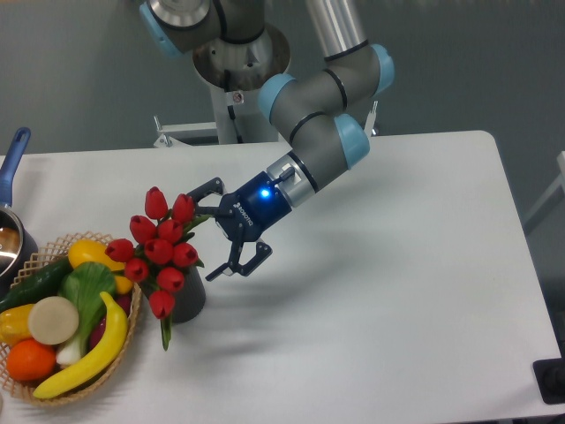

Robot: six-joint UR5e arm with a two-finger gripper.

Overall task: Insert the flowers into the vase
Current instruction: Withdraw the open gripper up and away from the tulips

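The flowers, a bunch of red tulip buds with green leaves, stand in the vase. The vase is a short dark grey cylinder on the white table, right of the wicker basket. The bunch hides its top hole. One bud and a leaf hang down over its left side. My gripper is open, its two black fingers spread wide just right of the bunch. The upper fingertip is beside the top buds and the lower one is just above the vase's right edge. It holds nothing.
A wicker basket of fruit and vegetables touches the vase's left side. A pot with a blue handle is at the far left edge. The white table stretches to the right. The robot's base stands behind the table.
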